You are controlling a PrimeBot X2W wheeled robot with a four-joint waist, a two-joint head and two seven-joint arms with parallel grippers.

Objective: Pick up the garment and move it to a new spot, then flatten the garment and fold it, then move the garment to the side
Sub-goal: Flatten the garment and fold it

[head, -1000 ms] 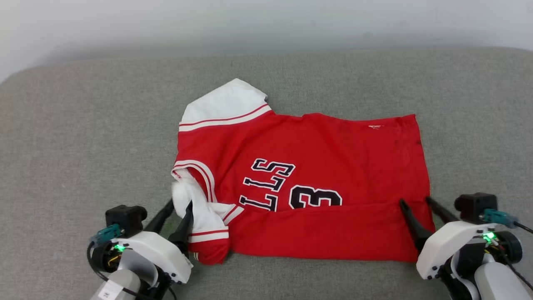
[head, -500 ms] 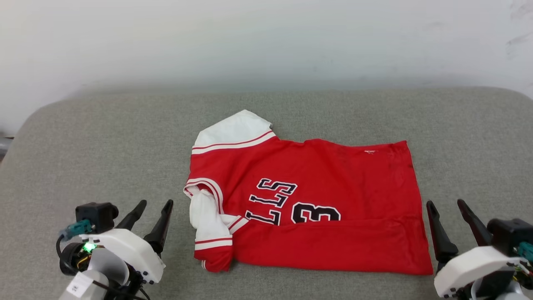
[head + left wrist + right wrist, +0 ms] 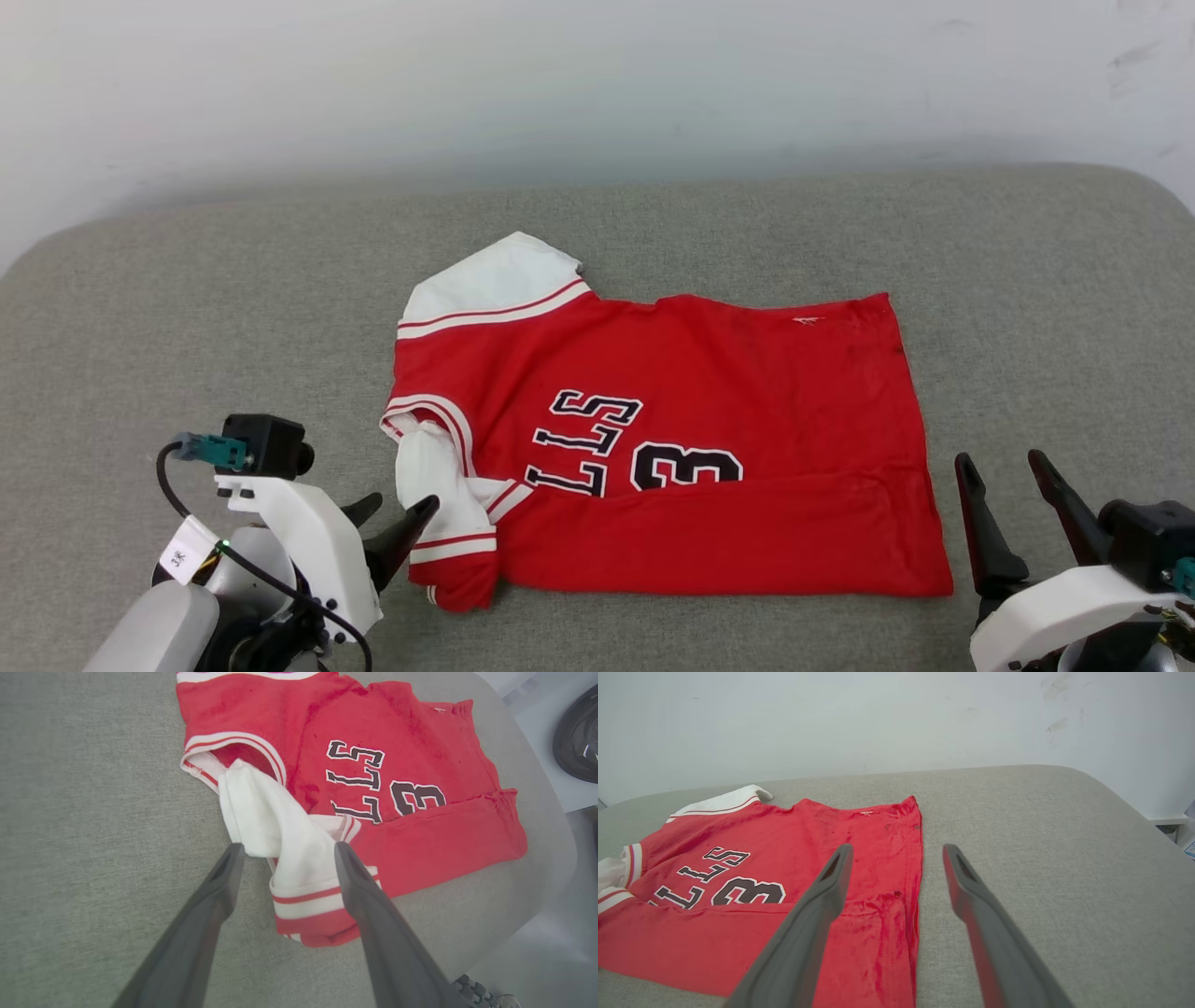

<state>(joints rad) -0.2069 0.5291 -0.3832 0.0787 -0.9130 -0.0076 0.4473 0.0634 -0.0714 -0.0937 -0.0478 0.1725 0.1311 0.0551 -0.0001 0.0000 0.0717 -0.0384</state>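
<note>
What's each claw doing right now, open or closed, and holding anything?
Left claw: open, holding nothing, at the folded white sleeve of the garment.
Right claw: open, empty, beside the garment's hem.

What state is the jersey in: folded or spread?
Partly folded. On the jersey, the near edge is doubled over the chest print, hiding its lower part; the far sleeve lies flat.
</note>
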